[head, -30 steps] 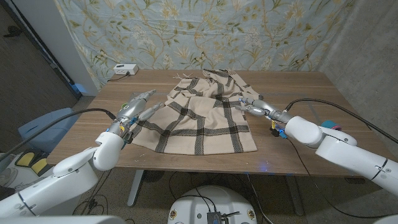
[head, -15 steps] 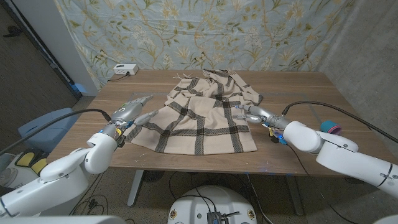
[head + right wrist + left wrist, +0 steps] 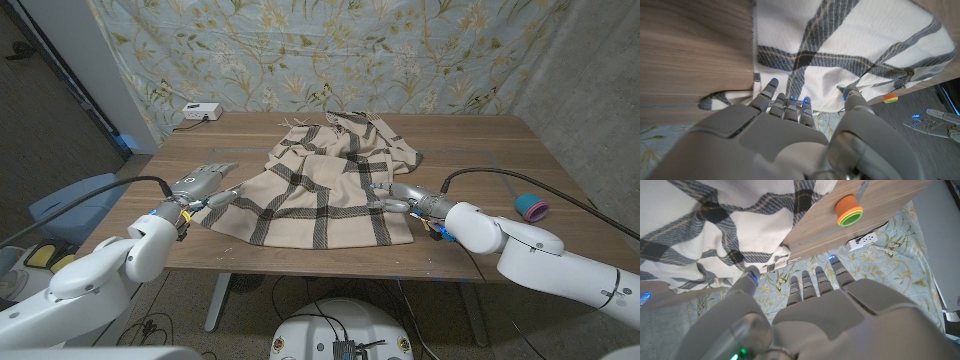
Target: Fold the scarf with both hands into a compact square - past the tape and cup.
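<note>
Scarf [image 3: 320, 190], plaid, lies rumpled on the counter [image 3: 470, 140]. Left hand [image 3: 195, 185] moves down beside it, fingers released. Right hand [image 3: 405, 197] hovers over its right edge; no grasp yet.

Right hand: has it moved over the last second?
Yes. The right hand has slid back along the scarf toward the near table edge, from beside the scarf's right middle to the nearer part of its right edge.

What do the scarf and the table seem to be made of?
The scarf: soft woven cloth, probably wool or acrylic, matte; it shows a fine weave, loose folds and fringe. The table: wood or wood veneer, smooth, low sheen; brown grain lines run along it.
</note>
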`<act>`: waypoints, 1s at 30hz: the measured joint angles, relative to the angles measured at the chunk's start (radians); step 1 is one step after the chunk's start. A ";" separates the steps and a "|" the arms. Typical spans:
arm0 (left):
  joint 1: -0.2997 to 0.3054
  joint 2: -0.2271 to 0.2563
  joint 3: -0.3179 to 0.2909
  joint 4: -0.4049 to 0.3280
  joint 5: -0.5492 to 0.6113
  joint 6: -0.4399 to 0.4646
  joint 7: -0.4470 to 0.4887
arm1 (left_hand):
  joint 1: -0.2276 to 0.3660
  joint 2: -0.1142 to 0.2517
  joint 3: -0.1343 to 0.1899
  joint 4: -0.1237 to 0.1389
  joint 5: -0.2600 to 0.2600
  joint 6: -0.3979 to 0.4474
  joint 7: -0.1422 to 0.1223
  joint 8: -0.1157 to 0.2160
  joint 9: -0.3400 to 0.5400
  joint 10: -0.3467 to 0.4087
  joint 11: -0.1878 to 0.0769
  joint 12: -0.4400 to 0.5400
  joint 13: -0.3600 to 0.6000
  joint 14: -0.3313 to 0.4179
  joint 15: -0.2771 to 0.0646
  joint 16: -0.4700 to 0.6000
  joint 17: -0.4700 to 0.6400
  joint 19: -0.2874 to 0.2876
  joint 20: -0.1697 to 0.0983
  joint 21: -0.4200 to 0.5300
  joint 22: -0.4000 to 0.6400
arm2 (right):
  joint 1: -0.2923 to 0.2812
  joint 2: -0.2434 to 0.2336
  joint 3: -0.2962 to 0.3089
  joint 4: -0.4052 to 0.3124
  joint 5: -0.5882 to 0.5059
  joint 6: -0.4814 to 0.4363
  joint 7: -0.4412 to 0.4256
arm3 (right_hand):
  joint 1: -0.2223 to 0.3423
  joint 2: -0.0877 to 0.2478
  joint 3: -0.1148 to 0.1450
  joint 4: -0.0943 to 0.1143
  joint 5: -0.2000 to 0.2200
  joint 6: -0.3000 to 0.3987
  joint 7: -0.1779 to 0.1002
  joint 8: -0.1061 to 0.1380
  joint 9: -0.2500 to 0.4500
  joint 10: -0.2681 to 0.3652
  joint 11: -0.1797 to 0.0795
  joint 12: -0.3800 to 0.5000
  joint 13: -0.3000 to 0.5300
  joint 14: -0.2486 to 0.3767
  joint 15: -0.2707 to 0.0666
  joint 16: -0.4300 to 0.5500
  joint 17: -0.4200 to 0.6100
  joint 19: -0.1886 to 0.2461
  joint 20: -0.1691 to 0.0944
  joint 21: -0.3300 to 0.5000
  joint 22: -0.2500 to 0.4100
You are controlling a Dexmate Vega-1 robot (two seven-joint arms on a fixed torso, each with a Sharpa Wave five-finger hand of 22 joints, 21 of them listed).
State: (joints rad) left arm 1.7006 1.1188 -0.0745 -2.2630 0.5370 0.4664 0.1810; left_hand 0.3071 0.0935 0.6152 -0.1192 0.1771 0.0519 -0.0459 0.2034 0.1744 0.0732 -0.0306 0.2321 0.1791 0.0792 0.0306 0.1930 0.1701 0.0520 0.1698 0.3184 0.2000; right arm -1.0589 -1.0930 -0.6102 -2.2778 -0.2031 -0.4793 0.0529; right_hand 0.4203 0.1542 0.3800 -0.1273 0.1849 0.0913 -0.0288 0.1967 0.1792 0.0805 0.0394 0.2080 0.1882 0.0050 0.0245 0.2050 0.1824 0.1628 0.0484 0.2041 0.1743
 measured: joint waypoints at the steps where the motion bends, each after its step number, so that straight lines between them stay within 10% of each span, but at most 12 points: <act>1: 0.002 -0.001 -0.003 0.001 0.006 0.000 -0.006 | 0.002 0.001 0.002 -0.004 0.000 0.000 0.000 0.000 0.000 0.000 0.000 0.000 0.000 0.002 -0.002 0.000 0.000 0.002 0.002 0.000 0.000 | 0.004 0.002 -0.011 -0.005 -0.019 -0.012 0.009 | 0.000 0.000 0.004 -0.004 0.000 0.000 0.000 0.000 0.000 0.000 0.000 0.000 0.000 0.000 0.000 0.000 -0.001 0.000 0.000 0.000 0.000; 19: 0.008 -0.025 -0.023 0.031 0.100 -0.006 -0.083 | 0.044 -0.007 0.000 -0.034 -0.004 0.027 -0.009 0.000 0.005 0.035 -0.011 0.000 0.000 0.040 -0.021 0.000 0.000 0.031 -0.005 0.004 0.000 | 0.044 0.039 -0.145 -0.043 -0.295 -0.134 0.149 | 0.125 0.000 0.043 -0.052 0.000 0.005 -0.013 0.000 0.005 0.000 -0.033 -0.005 0.000 0.018 -0.039 -0.006 -0.001 0.039 -0.012 0.001 0.000; 30: -0.009 -0.021 -0.010 0.052 0.147 -0.004 -0.123 | 0.066 -0.018 -0.004 -0.045 -0.004 0.039 -0.018 0.001 0.005 0.045 -0.020 0.000 0.000 0.085 -0.036 0.008 0.000 0.046 -0.011 0.008 0.000 | 0.046 0.085 -0.197 -0.016 -0.467 -0.171 0.198 | 0.376 -0.030 0.054 -0.053 0.000 0.140 -0.024 0.025 0.005 0.156 -0.064 0.023 0.005 0.328 -0.065 0.103 0.038 0.260 -0.050 0.066 0.003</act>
State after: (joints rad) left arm 1.6921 1.0975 -0.0849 -2.2111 0.6836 0.4628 0.0577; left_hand 0.3728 0.0753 0.6112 -0.1646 0.1736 0.0913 -0.0639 0.2040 0.1795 0.1179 -0.0506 0.2321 0.1790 0.1646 -0.0055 0.2013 0.1700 0.0983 0.1590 0.3260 0.2002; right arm -1.0129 -1.0077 -0.8071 -2.2938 -0.6704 -0.6505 0.2510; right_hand 0.7963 0.1244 0.4336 -0.1808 0.1849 0.2309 -0.0523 0.2212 0.1840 0.2370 -0.0248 0.2307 0.1934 0.3326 -0.0401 0.3084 0.2201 0.4226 -0.0020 0.2702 0.1770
